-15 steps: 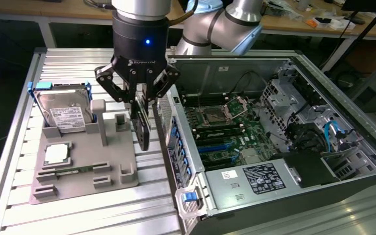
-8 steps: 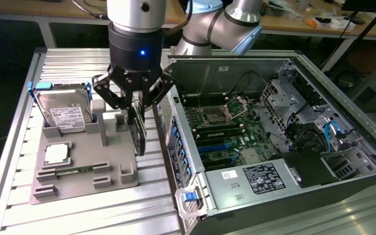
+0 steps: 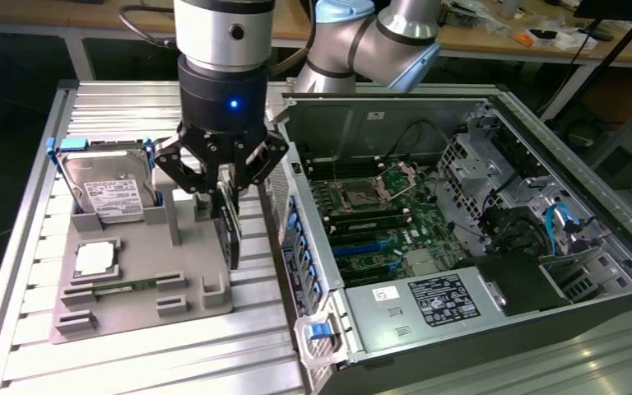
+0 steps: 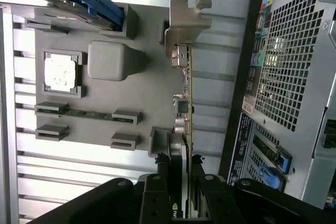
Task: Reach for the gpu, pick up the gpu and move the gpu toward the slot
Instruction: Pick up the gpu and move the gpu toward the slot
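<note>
Pinching the gpu (image 3: 230,234) between black, jointed fingers (image 3: 192,176), one pressed to each flat face, with the gripper (image 3: 226,193) pointed straight down. Above them, a glossy black collar with a small blue lamp (image 3: 231,104), then a brushed silver wrist and the pale grey arm (image 3: 382,33) folded back behind the computer case (image 3: 579,271). Held upright and edge-on as a thin dark slab, hanging over the side of the grey tray (image 3: 184,284) nearest the case. Impossible to tell whether its lower edge touches the tray. From the wrist camera, a slim green board edge with small metal parts along it, ending in a bent silver bracket (image 4: 184,24). A small pale logo near the fingers, not readable. On the matte grey moulded tray, among blocky posts and slots: a silver hard drive (image 3: 108,193) in a blue carrier, standing tilted, its white label printed too finely to read. Also a square metal-lidded processor (image 3: 95,259) lying flat, and a slim green memory stick (image 3: 129,285) set on edge between two clips. Underneath, a ribbed aluminium bench (image 3: 30,271). Just beside the tray, the case lying open, showing a green motherboard (image 3: 382,222), black cables and a power supply (image 3: 437,300) with a white label, text illegible.
</note>
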`<control>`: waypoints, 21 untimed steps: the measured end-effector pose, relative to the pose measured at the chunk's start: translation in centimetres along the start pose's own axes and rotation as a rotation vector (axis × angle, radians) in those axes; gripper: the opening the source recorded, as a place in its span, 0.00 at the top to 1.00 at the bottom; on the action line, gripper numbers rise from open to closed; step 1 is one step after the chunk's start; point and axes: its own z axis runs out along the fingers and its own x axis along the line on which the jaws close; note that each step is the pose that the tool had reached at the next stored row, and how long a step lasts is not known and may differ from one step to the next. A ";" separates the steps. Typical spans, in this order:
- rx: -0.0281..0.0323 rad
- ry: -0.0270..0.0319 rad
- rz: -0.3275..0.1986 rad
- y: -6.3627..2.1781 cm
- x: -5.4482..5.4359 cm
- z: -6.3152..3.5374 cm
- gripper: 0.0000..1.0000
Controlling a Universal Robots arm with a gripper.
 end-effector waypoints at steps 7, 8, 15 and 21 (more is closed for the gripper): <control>0.0000 -0.0001 0.000 0.22 0.4 1.30 0.73; 0.0000 0.0000 0.000 0.25 0.5 1.47 0.73; 0.0028 0.0022 0.014 0.82 0.5 2.84 0.73; 0.0006 0.0086 0.064 0.97 0.9 3.27 0.73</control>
